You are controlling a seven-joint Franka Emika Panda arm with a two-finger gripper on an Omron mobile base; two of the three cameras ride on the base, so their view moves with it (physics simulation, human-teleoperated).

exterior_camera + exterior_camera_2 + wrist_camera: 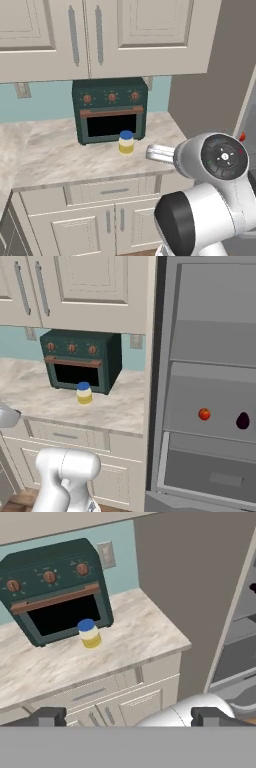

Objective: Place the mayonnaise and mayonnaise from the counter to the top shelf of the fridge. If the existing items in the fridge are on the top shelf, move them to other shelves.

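One mayonnaise jar (126,142) (84,393) (90,633) stands upright on the counter (60,160) (120,411) (140,637), just in front of the dark green toaster oven (110,109) (82,360) (52,589), near the oven's right front corner. It is well back from the front edge of the counter. I can count only this one jar.

The fridge (210,381) (240,622) stands open at the right end of the counter. On one of its flat shelves (215,432) lie two small items: a red-orange round fruit (204,414) toward the left and a dark purple egg-shaped fruit (243,420) toward the right edge, well apart from each other. The shelf above them (215,363) carries nothing that I can see. Under them is a boxy grey drawer (210,468).

The gripper (130,716) is spread wide; its two dark fingertips (47,716) stand far apart at the bottom of the hand view. It holds nothing and touches nothing. It hangs in the air in front of the counter, away from the jar.
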